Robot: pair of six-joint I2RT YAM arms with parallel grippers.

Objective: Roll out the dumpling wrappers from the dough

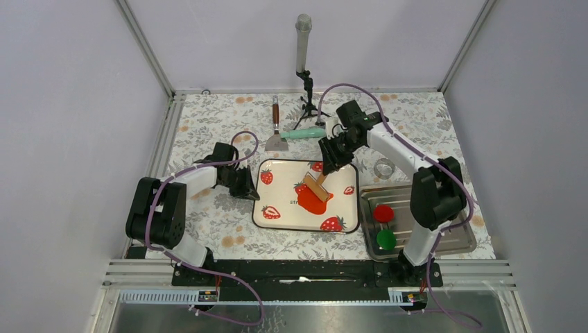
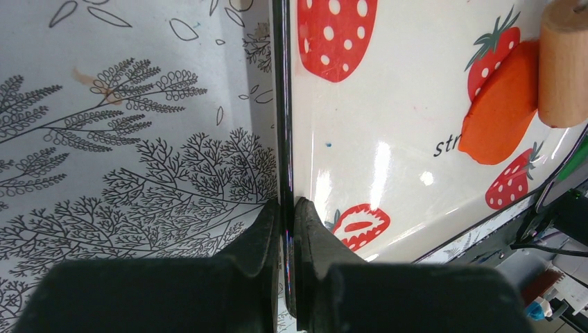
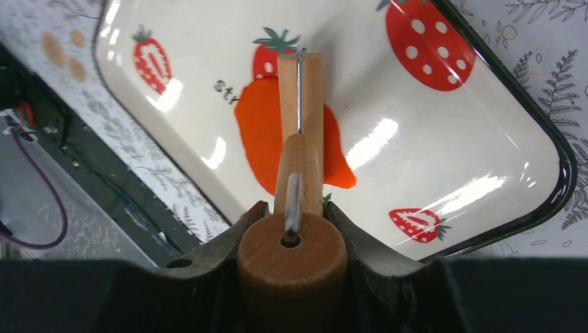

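The dough (image 1: 313, 202) is a flat orange-red sheet with an uneven edge, lying on the strawberry-print tray (image 1: 284, 191). A wooden roller (image 1: 317, 186) rests on top of it. My right gripper (image 1: 327, 165) is shut on the roller's handle (image 3: 291, 260), and the roller barrel (image 3: 300, 90) crosses the dough (image 3: 260, 132). At the tray's left side my left gripper (image 2: 286, 208) is shut on the tray's dark rim (image 2: 282, 104). The dough (image 2: 503, 114) and the roller's end (image 2: 563, 62) show far right in that view. Two dumpling wrappers, one crimson and one green, are in view.
A metal tray (image 1: 444, 239) at the right holds a crimson disc (image 1: 383, 213) and a green disc (image 1: 385, 240). A ring cutter (image 1: 383, 167) lies behind it. A scraper (image 1: 277, 135), a green-handled tool (image 1: 303, 133) and a microphone stand (image 1: 304, 41) stand at the back.
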